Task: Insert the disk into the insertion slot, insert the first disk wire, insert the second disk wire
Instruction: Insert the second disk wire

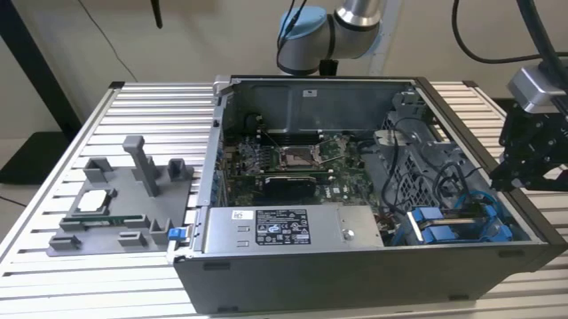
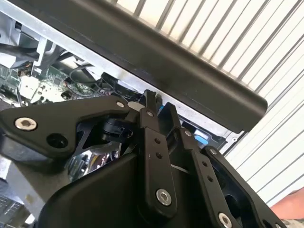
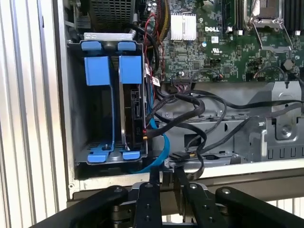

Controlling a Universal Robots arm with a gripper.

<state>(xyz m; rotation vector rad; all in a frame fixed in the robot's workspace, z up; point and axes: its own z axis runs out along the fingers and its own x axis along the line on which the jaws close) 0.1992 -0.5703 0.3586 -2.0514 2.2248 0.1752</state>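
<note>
Ribbed aluminium desk [image 1: 89,279]: pale silver, parallel slat lines.
Open metal computer case [image 1: 355,279]: dark grey.
Flat circuit board [image 3: 228,52]: green, fine silver specks.
Flat disk in plastic carrier [image 3: 131,71]: bright blue frame, dark edge.
Looping cables [image 3: 190,96]: black; one bright blue cable [image 3: 165,145].
Jointed metal hand [image 3: 167,175]: matte black.
Boxy power supply [image 1: 284,229]: silver-grey, white-and-black label.

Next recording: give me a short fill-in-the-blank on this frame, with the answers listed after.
1. The gripper hangs outside the computer case on the exterior view's ____.
2. The carriers in the drive cage are coloured ____.
3. The grey fixture sits on the table on the exterior view's ____.
Missing words: right; blue; left.
</note>
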